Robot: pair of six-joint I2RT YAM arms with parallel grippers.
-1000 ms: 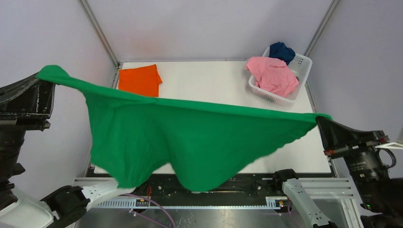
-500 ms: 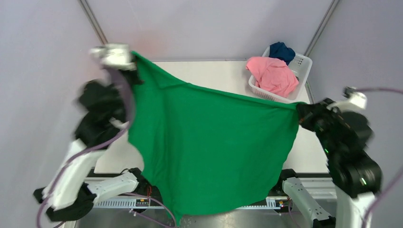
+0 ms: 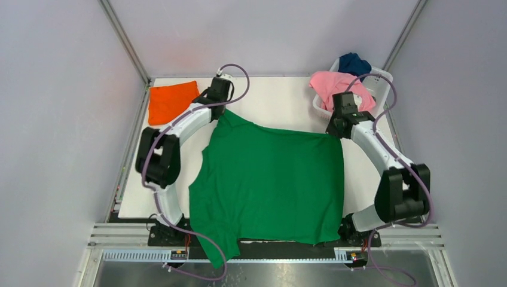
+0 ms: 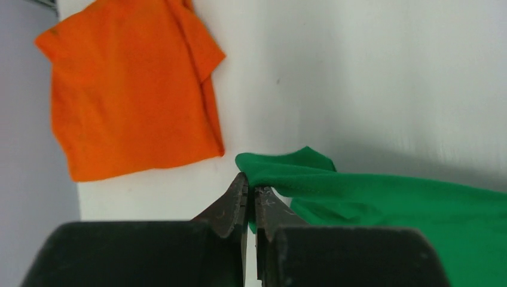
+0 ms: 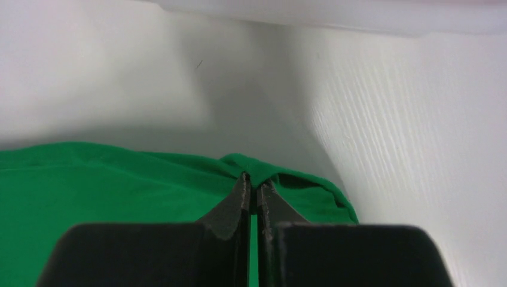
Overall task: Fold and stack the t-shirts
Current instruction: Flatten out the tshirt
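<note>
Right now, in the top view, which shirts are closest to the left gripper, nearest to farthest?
1. Green t-shirt, pinched in the left gripper.
2. Orange t-shirt, far-left corner.
3. Pink t-shirt, in the basket, far right.
4. Navy t-shirt, behind the pink.

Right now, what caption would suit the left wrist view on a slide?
Left gripper pinching a corner of the green t-shirt, the folded orange t-shirt lying nearby on the white table.

Green tee (image 3: 272, 179) fills the middle; basket (image 3: 382, 79) crowds right claw (image 3: 338, 134), orange tee (image 3: 171, 100) left claw (image 3: 222, 112)
</note>
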